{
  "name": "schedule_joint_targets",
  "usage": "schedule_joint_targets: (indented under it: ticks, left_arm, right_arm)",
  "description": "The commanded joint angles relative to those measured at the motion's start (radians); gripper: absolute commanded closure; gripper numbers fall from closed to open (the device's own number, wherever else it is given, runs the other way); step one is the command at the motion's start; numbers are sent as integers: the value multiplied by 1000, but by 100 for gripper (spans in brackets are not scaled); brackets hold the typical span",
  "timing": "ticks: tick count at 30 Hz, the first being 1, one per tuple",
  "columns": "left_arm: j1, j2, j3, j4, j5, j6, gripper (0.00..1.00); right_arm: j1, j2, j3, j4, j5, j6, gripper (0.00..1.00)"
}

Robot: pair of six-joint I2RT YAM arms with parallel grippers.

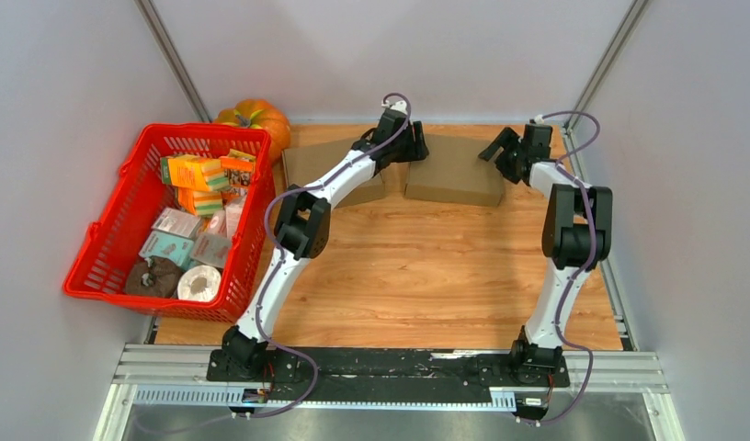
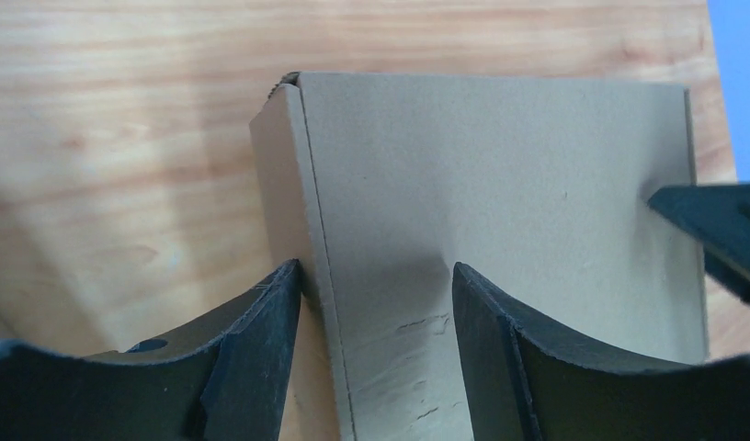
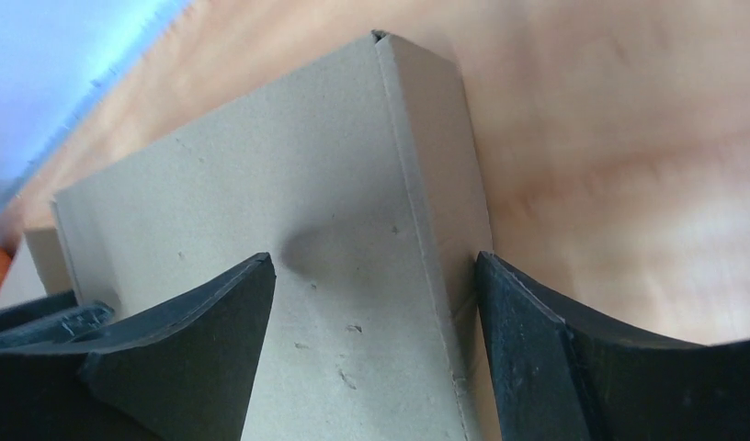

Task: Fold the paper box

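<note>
**Letting go of both ends of the paper box [image 1: 454, 170] at the far side of the table [image 1: 417, 266]**

The left gripper [image 2: 376, 276] has its jaws spread wide and straddles the box's left top edge. One fingertip rests against the outside of the side wall. The other bears on the top panel, which shows its shadow. The right gripper [image 3: 373, 265] mirrors this at the opposite end with its jaws even wider, one tip shading the top panel and the other just outside the right side wall. Neither looks clamped; both seem only to touch the cardboard.

The box lies flat between the two grippers with its walls up and its top closed. The fold therefore appears nearly done, and this reads as releasing the closed box. Next the jaws would need to back away from both ends, gently enough not to crush the soft panel.

Just left of the box, under the left arm, lies a second cardboard piece [image 1: 321, 165]. Whether it belongs to the box I cannot tell.
</note>
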Motion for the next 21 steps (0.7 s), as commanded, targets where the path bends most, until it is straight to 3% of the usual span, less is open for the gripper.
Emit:
schedule_joint_targets:
  ticks: [1,6,9,13,18,19,21]
  left_arm:
    - [-38,46,102,133,148,-33,33]
    - [20,-19,93,42,127,36,15]
    - [43,-121,83,-44,66,116,15]
    - [115,-248,94,-165,61,143,15]
    - [180,-413,128,-304,130,134,15]
    - [181,-449,126,-365,142,154,17]
    - [154,-590,39,-397,167,197,25]
  right_arm:
    - [63,144,237,196,-289,-36,20]
    - [63,267,478,139,-333,-78,11]
    - [62,199,459,7,-251,-141,0]
    - [-33,4,308,-72,-36,-156,0]
    - [-70,-53,549,-495,185,-319,0]
    - [-67,-68,593,-537,281,-331,0]
    - [-43,-150,603,-632,308,-326,0]
